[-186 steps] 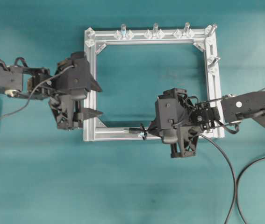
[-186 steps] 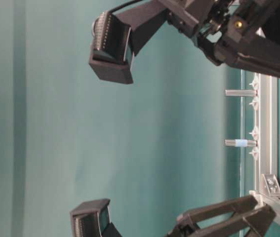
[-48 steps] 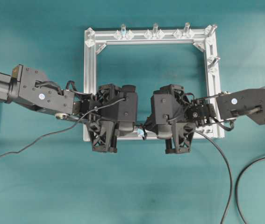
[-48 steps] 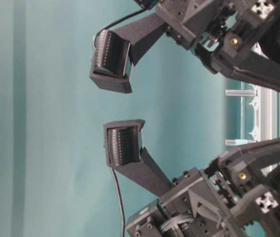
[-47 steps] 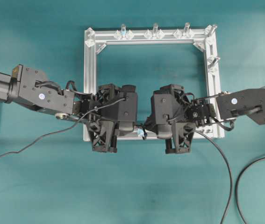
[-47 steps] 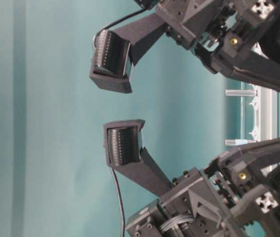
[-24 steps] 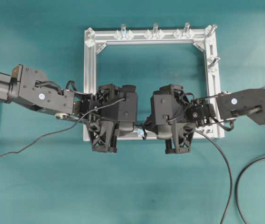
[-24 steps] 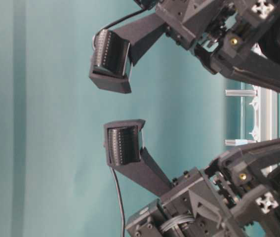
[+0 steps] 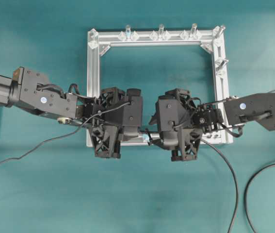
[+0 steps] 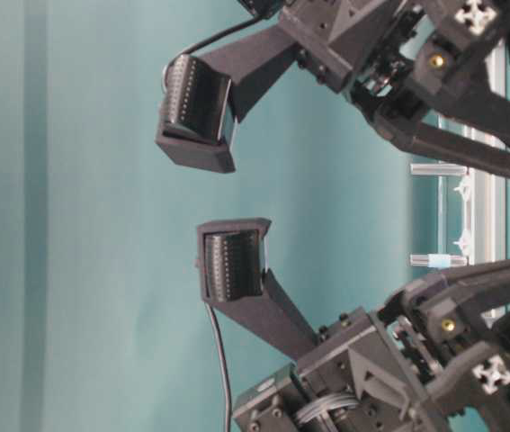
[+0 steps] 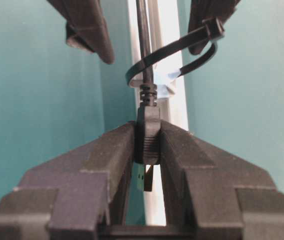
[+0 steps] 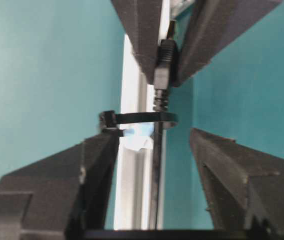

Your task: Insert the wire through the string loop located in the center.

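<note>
In the left wrist view my left gripper is shut on the wire's small black plug, its metallic tip pointing back toward the camera. The thin black wire runs on from the plug through the string loop, which stands on a pale base piece on the frame rail. In the right wrist view my right gripper stands open. The wire passes between its fingers without touching them, through the string loop, to the plug. From above, both grippers meet at the front rail.
The square aluminium frame lies on the teal table, with upright silver bolt posts along its back rail and right corner. The wire trails off to the lower right beside another cable. The left arm's own cable trails left.
My right gripper has opened and let go of the wire, its fingers now spread to either side of it. The left gripper stays shut on the plug.
</note>
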You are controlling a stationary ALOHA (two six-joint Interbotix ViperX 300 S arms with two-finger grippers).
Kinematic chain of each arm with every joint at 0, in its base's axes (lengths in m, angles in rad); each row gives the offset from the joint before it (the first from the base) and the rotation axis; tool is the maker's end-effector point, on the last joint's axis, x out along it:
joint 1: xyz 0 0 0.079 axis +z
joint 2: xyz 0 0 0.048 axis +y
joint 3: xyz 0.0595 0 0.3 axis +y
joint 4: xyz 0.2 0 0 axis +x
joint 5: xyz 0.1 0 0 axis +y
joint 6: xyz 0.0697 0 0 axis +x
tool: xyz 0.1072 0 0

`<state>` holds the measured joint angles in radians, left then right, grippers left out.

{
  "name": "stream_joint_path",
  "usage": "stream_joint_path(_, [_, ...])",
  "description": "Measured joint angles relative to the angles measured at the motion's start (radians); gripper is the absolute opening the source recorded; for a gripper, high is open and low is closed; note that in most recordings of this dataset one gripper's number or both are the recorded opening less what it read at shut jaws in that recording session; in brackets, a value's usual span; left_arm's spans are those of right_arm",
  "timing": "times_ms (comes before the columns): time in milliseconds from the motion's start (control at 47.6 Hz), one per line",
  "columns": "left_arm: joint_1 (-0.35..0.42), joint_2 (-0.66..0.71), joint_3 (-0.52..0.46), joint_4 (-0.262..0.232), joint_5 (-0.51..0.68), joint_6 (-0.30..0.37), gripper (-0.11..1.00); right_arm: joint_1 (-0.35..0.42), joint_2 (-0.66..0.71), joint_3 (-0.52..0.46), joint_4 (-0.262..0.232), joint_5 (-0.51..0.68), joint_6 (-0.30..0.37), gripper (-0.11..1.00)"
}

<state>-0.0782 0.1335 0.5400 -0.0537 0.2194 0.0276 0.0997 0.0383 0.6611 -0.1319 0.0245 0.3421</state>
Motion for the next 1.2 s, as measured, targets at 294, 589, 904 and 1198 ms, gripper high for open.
stream_joint_path(294, [0.002,0.000,0.000,-0.002,0.012,0.000,0.15,0.000,-0.005,0.000,0.000,0.000,0.000,0.60])
stream_joint_path(589, [0.002,-0.011,0.015,0.000,0.051,0.000,0.15,0.002,-0.006,0.000,0.000,0.002,0.000,0.60])
stream_joint_path(904, [0.002,-0.092,0.098,0.000,0.058,0.000,0.15,0.012,-0.006,0.002,0.000,0.049,-0.002,0.60])
stream_joint_path(1198, [0.000,-0.124,0.127,-0.002,0.074,0.000,0.15,0.018,-0.008,0.002,0.000,0.064,-0.002,0.60])
